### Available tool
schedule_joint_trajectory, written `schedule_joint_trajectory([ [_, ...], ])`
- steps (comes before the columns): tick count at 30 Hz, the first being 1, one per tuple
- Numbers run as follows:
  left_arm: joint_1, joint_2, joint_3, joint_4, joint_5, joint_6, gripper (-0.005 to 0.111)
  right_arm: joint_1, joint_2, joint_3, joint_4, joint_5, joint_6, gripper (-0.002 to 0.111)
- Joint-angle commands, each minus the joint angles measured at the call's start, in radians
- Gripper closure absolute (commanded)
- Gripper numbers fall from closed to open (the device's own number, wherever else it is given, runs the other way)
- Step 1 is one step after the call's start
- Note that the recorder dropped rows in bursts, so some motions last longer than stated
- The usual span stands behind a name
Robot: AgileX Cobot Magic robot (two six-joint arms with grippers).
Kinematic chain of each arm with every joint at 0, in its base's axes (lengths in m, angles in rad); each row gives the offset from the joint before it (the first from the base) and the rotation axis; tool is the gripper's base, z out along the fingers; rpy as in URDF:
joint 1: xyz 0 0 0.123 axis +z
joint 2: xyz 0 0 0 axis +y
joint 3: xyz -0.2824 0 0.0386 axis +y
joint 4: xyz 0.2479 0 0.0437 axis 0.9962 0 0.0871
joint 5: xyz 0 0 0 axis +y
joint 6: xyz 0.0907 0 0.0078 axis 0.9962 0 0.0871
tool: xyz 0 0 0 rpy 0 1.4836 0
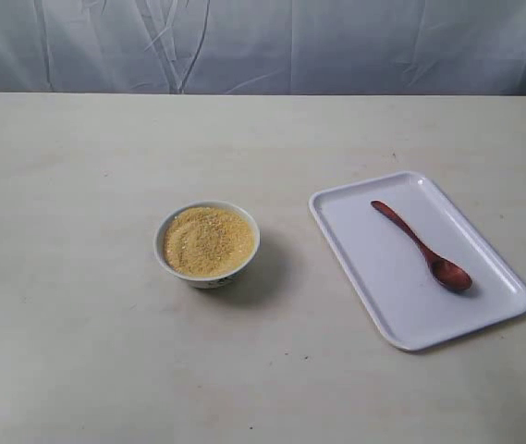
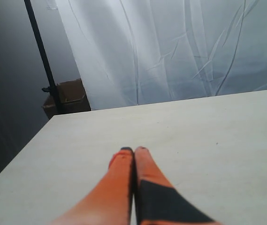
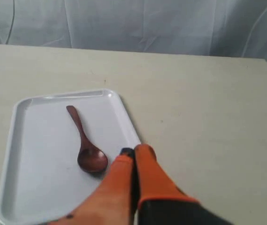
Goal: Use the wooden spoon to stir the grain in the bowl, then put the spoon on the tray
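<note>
A small white bowl (image 1: 207, 266) stands near the table's middle, filled with a mound of golden-yellow grain (image 1: 206, 240). To its right lies the white tray (image 1: 392, 305), and the dark reddish-brown wooden spoon (image 1: 422, 246) rests on it, scoop toward the near right. The right wrist view shows the same spoon (image 3: 85, 143) on the tray (image 3: 34, 154), with my right gripper (image 3: 134, 151) shut and empty over the tray's rim beside the scoop. My left gripper (image 2: 133, 150) is shut and empty over bare table. Neither gripper shows in the exterior view.
A pale cloth backdrop (image 1: 263, 46) hangs behind the table's far edge. In the left wrist view a black pole (image 2: 41, 61) and a brown box (image 2: 67, 96) stand beyond the table's corner.
</note>
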State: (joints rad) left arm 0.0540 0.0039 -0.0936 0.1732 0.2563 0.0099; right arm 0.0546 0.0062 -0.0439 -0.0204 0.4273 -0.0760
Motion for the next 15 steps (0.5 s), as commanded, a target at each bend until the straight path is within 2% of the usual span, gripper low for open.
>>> schedule_joint_trajectory([
  [1, -0.006, -0.004, 0.003, 0.001, -0.005, -0.002, 0.107, 0.000, -0.006, 0.044, -0.009, -0.050, 0.000, 0.108],
  [15, -0.006, -0.004, 0.003, 0.003, -0.005, -0.002, 0.107, 0.000, -0.006, 0.044, -0.004, -0.061, 0.002, 0.108],
])
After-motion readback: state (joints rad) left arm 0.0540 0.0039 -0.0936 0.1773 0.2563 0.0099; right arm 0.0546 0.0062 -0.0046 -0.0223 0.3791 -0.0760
